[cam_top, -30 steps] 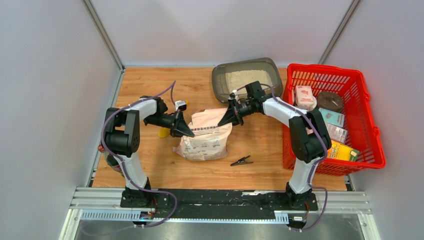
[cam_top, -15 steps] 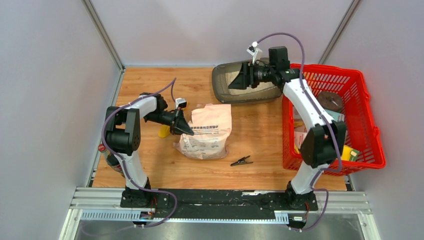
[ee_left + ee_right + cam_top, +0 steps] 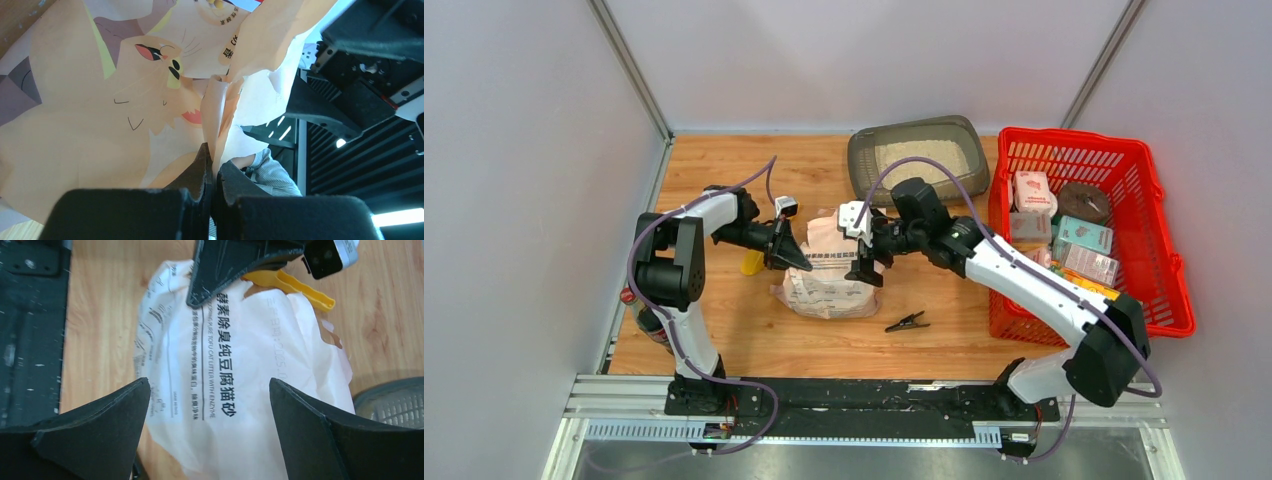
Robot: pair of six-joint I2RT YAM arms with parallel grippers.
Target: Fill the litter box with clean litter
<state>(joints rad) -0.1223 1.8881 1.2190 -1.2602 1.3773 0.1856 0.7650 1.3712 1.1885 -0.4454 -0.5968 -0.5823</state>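
The litter box, a dark grey tray, sits at the back of the table with clean litter spread inside; its corner shows in the right wrist view. A pale printed litter bag stands mid-table. My left gripper is shut on the bag's left top edge; in its wrist view the fingers pinch a fold of the bag. My right gripper hangs open over the bag's right side, its jaws wide apart above the bag, not touching it.
A yellow scoop lies left of the bag, partly behind my left gripper; its handle shows too. A black clip lies to the right of the bag. A red basket with boxes stands on the right.
My right gripper let go of the bag top, swung back over the litter box, then came down open above the bag. The left arm and bag stayed put.
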